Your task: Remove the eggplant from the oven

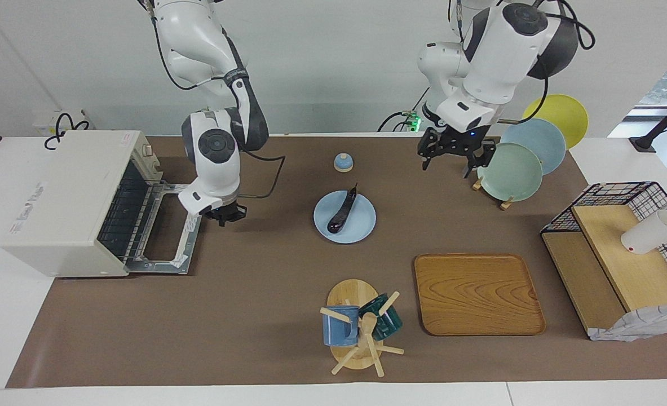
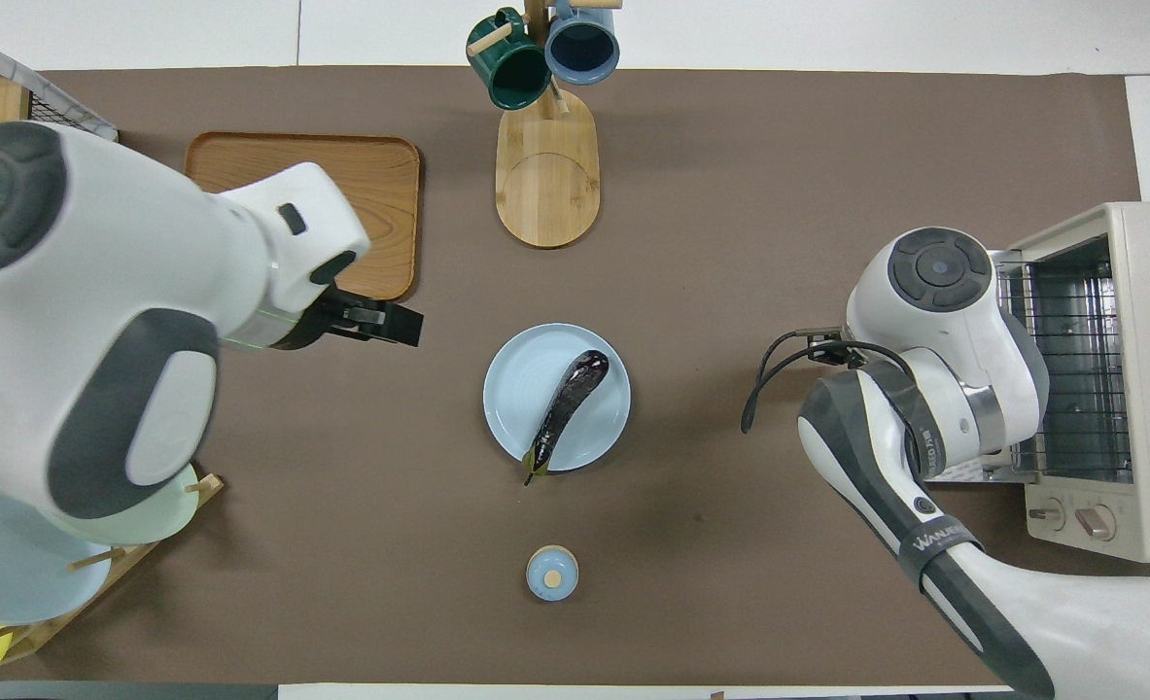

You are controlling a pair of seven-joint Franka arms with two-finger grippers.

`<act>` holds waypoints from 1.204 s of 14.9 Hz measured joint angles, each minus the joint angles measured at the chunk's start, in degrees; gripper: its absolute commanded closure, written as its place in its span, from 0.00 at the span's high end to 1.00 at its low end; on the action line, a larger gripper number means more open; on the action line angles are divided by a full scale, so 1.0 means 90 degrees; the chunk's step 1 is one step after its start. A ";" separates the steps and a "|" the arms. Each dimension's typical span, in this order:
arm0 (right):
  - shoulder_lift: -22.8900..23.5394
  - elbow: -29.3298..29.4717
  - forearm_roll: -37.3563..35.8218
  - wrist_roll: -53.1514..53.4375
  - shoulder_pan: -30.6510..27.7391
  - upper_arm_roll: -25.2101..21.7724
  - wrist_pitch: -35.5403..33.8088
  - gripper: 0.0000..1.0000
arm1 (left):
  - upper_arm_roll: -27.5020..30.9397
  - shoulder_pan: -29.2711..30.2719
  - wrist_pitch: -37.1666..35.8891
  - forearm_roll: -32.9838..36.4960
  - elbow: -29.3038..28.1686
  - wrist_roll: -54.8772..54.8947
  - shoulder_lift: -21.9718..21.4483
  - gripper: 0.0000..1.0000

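Your eggplant point(image 1: 342, 212) lies on the pale blue plate point(image 1: 361, 225) near the middle of the table, its green stem end poking over the rim on the robots' side. The oven point(image 1: 68, 203) sits at the right arm's end of the table with its door point(image 1: 167, 231) dropped flat and the wire rack showing inside. Your right gripper point(image 1: 224, 215) hangs low beside the edge of the open door, between the oven and the plate; you cannot tell how its fingers stand, since they are hidden under the wrist. Your left gripper point(image 1: 449, 160) hovers over bare mat close to the plate rack point(image 1: 502, 200), fingers spread apart with nothing between them. A small blue lid point(image 1: 343, 162) rests nearer to the robots than the plate. The wooden tray point(image 1: 477, 293) and the mug stand point(image 1: 356, 338) lie farther out
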 measured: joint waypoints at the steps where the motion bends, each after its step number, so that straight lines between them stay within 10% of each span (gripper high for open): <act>1: -0.0004 -0.0063 -0.0042 -0.0073 -0.0085 0.0001 0.0103 0.00 | -0.0003 -0.0231 0.0210 -0.0001 -0.0064 -0.0178 0.0186 1.00; 18: -0.0055 -0.0346 -0.0991 -0.0649 -0.0452 0.0213 0.0193 0.00 | 0.0016 -0.1788 0.3055 -0.0002 -0.1180 -0.1289 0.1790 1.00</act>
